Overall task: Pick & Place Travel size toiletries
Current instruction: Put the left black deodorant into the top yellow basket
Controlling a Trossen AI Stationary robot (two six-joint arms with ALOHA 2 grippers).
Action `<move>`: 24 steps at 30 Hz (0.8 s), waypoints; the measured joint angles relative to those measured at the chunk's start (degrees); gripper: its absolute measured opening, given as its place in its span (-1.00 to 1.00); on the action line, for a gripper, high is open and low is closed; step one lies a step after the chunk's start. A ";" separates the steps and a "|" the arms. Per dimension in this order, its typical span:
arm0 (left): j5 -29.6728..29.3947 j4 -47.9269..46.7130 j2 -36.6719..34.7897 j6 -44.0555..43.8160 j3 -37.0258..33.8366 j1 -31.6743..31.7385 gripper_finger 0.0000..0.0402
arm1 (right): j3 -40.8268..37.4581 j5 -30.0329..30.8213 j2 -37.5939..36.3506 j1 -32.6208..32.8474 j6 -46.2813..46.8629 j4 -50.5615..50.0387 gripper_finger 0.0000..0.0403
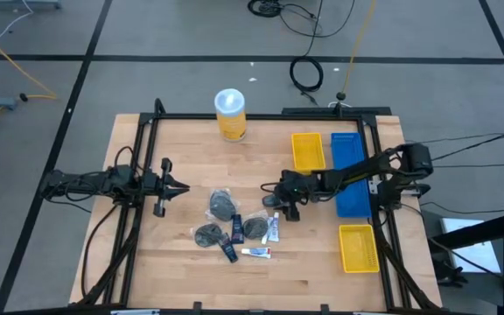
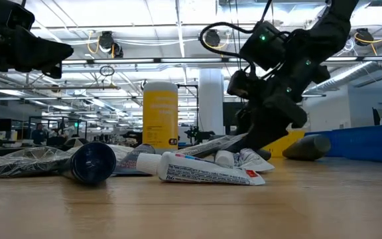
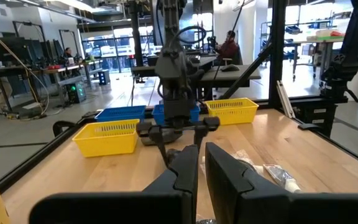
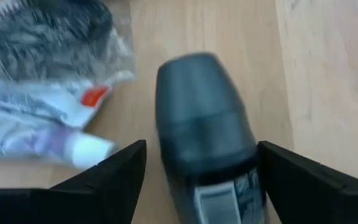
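Note:
The travel size toiletries lie in a loose heap at the table's middle: dark grey pouches (image 1: 222,206), small dark-blue bottles (image 1: 235,230) and white tubes (image 1: 256,252). My right gripper (image 1: 275,199) slants down at the heap's right side. It is open, and a dark grey oval piece (image 4: 204,143) lies flat on the wood between its fingers with a gap on one side only. A white tube (image 4: 48,140) and a pouch (image 4: 42,37) lie just beyond it. My left gripper (image 1: 178,185) waits at the left, level, above the table and shut.
A tall yellow canister (image 1: 230,114) stands at the far edge. A yellow tray (image 1: 308,150) and a blue tray (image 1: 350,166) lie at the right, and another yellow tray (image 1: 357,247) lies nearer. A black frame (image 1: 261,116) rims the table.

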 joint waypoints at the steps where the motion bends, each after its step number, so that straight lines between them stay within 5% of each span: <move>1: 0.00 -0.02 0.00 0.00 0.00 0.01 -0.84 | 0.04 0.24 0.33 0.37 0.07 0.58 0.37; 10: 0.00 -0.02 0.00 0.02 0.00 0.02 -0.84 | 0.01 6.50 -0.20 3.77 7.41 1.53 0.03; 17: 0.00 -0.01 0.00 0.01 0.00 0.00 -0.84 | 0.01 24.16 -9.22 4.45 12.20 0.84 0.04; 24: 0.00 0.00 0.00 0.00 0.00 0.01 -0.84 | 0.03 38.17 -18.35 -4.23 22.46 -3.06 0.11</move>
